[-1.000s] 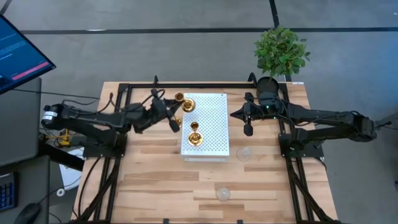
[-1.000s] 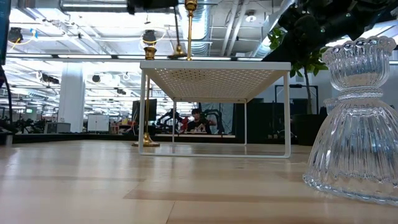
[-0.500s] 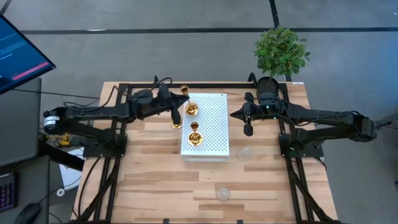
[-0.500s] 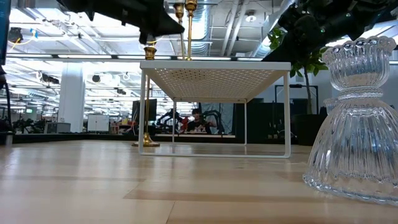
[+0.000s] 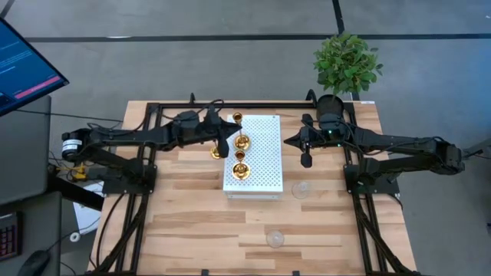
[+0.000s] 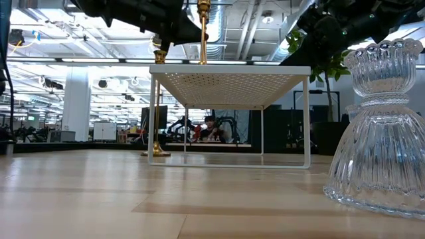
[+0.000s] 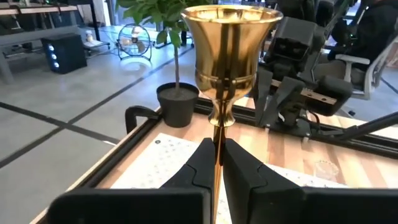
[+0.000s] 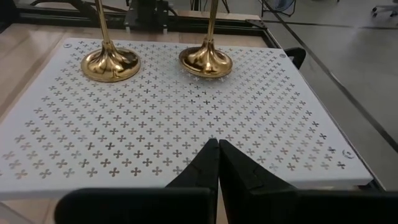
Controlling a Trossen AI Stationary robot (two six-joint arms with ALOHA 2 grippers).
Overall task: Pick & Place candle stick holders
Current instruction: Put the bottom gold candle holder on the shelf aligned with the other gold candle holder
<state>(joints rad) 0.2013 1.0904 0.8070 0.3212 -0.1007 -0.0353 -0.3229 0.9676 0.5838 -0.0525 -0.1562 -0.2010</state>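
Brass is gleaming right in front of your left gripper (image 7: 217, 163), and you're pinching the thin stem of the tall gold holder (image 7: 231, 59) with both fingers closed tight on it, high on the stem so the flared cup stands upright above them. You're carrying it over the far left part of the white perforated shelf (image 5: 265, 157), its round base (image 8: 205, 61) seeming to hover just above the surface or barely touching it; from these angles you can't quite tell. Beside it, a second gold holder (image 5: 239, 170) is sitting on the shelf, and another gold one (image 6: 158, 150) is waiting on the table. Your right gripper (image 5: 307, 159) is idling with fingers together by the shelf's right edge, while the two glass holders (image 5: 301, 189) (image 5: 275, 239) are resting on the wood.
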